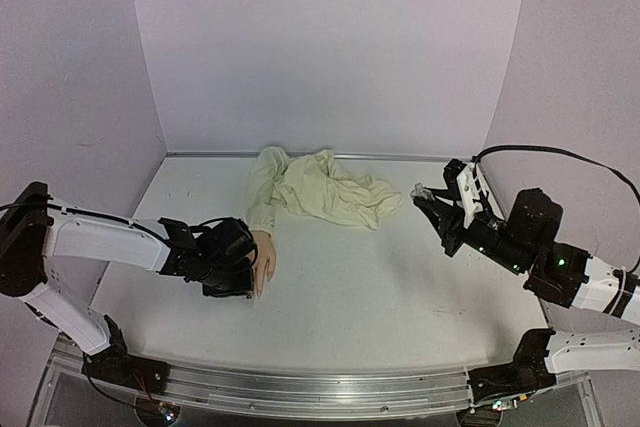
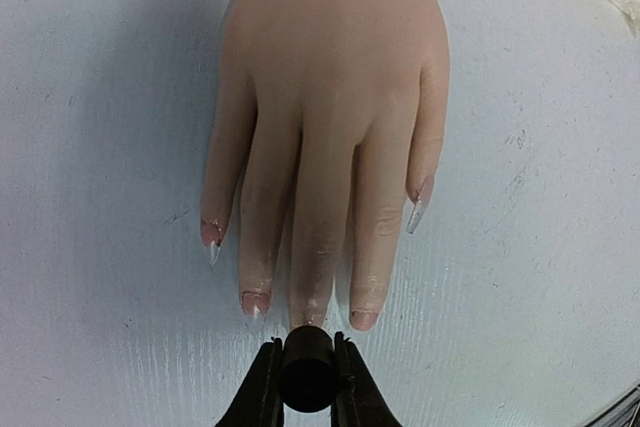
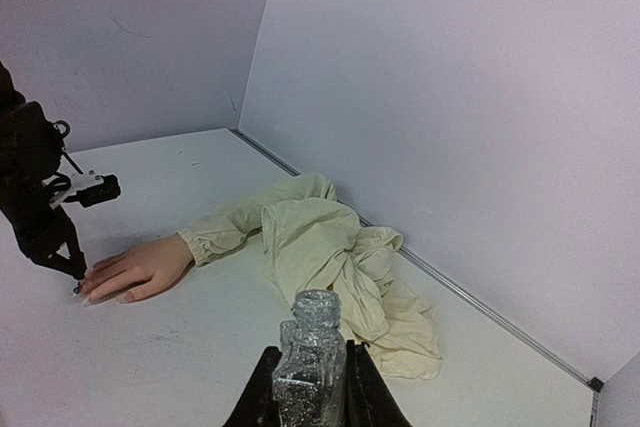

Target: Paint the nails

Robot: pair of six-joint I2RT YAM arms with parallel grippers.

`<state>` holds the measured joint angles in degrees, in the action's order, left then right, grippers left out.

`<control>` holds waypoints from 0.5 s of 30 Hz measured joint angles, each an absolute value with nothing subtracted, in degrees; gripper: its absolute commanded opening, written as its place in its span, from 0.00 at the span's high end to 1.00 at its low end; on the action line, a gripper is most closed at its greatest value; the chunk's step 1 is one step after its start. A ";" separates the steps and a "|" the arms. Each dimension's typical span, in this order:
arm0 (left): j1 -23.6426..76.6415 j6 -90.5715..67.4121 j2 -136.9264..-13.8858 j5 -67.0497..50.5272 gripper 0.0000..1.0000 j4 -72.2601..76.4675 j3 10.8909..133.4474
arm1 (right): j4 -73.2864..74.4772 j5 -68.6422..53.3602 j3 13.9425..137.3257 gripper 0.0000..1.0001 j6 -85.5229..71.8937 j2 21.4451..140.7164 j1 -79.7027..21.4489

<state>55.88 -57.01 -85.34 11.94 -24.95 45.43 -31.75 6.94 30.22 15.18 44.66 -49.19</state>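
A pale peach mannequin hand point(image 1: 264, 252) lies palm down on the white table, with a cream sleeve point(image 1: 320, 187) bunched behind it. In the left wrist view the hand point(image 2: 330, 97) points its fingers at my left gripper point(image 2: 307, 375). That gripper is shut on a black brush cap point(image 2: 305, 367) right at the middle fingertip, which hides that nail. The nails point(image 2: 255, 302) of the other fingers show, some glossy with clear pointed tips. My right gripper point(image 3: 312, 392) is shut on an open glitter polish bottle point(image 3: 312, 352) and holds it above the table at the right point(image 1: 428, 202).
The cream sleeve point(image 3: 330, 247) sprawls toward the back wall. Lilac walls close the table at back and both sides. A metal rail point(image 1: 300, 392) runs along the near edge. My left arm point(image 3: 40, 197) shows in the right wrist view, at the hand's fingertips point(image 3: 140, 267).
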 measured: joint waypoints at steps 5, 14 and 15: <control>55.88 -57.06 -85.43 11.62 1.00 -24.93 45.43 | -31.75 6.94 30.22 1.00 15.18 44.66 -49.19; 55.88 -57.34 -85.43 11.46 1.00 -24.93 45.36 | -31.83 6.94 30.13 1.00 15.18 44.66 -49.17; 55.88 -57.43 -85.43 11.35 1.00 -24.93 45.36 | -31.86 6.94 30.02 1.00 15.18 44.66 -49.17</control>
